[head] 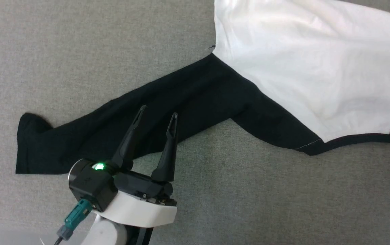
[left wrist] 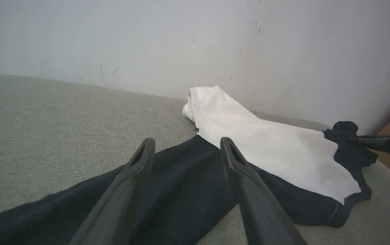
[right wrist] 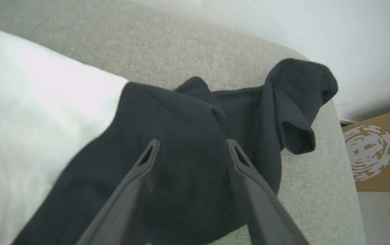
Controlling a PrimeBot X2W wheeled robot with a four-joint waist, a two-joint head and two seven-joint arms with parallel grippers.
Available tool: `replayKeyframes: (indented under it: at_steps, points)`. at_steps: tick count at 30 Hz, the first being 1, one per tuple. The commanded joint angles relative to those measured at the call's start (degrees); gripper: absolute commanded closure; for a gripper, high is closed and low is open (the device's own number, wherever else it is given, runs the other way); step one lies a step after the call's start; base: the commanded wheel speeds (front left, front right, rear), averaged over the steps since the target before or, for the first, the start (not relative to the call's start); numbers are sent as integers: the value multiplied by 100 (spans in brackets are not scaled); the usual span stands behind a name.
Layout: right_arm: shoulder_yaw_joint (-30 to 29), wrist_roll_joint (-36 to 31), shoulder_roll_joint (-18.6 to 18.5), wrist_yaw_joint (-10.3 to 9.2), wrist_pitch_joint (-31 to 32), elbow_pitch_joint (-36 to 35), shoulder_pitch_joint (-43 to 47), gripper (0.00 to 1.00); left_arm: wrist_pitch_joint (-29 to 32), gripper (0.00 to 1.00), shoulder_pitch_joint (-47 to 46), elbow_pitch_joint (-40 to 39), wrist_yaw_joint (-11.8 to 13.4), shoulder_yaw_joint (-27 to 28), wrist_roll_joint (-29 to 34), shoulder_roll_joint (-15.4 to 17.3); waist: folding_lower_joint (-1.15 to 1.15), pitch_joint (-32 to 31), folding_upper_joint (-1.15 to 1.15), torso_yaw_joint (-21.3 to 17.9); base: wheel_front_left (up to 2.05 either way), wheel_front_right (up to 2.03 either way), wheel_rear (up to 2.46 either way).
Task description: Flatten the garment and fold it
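Note:
The garment (head: pixel 300 68) lies on a grey padded surface, white body at the upper right. One black sleeve (head: pixel 113 129) stretches flat toward the lower left. My left gripper (head: pixel 159 112) is open, its fingers over the middle of that sleeve with nothing between them; the left wrist view shows the same gripper (left wrist: pixel 186 144) above the sleeve (left wrist: pixel 181 190). In the right wrist view my right gripper (right wrist: pixel 193 144) is open just above the other black sleeve (right wrist: pixel 181 112), which is bunched and curled near the surface's corner, beside the white body (right wrist: pixel 28 102).
The grey surface (head: pixel 249 190) ends at a white wall (left wrist: pixel 181 41) behind the garment. Its rounded right edge (right wrist: pixel 337 177) drops off beside a brown cardboard box (right wrist: pixel 378 153). Bare grey surface spreads to the left of and below the flat sleeve.

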Motion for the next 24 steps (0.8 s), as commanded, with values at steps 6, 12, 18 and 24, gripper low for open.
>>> replayKeyframes:
  at_steps: [6, 12, 18, 24]
  points:
    - [-80, 418, 539, -12, -640, -1032, 334, 0, 26, 0, 53, 70, -13, 33, -89, 94, -1, -517, 0, -217, 0, 0, 0]
    - [-297, 262, 1411, -12, -1496, -2240, 1458, 0, 15, 0, 281, 134, 46, 42, -55, 200, -1, -823, 0, -377, 0, 0, 0]
    - [-550, -63, 2656, -12, -2605, -2756, 2679, 0, -105, 0, 645, 251, 164, 6, 69, 199, -1, -1030, 0, -499, 0, 0, 0]
    - [-549, 470, 2845, -12, -3295, -2336, 3413, 0, -175, 0, 903, 394, 236, -11, 149, 167, -1, -1215, 0, -674, 0, 0, 0]
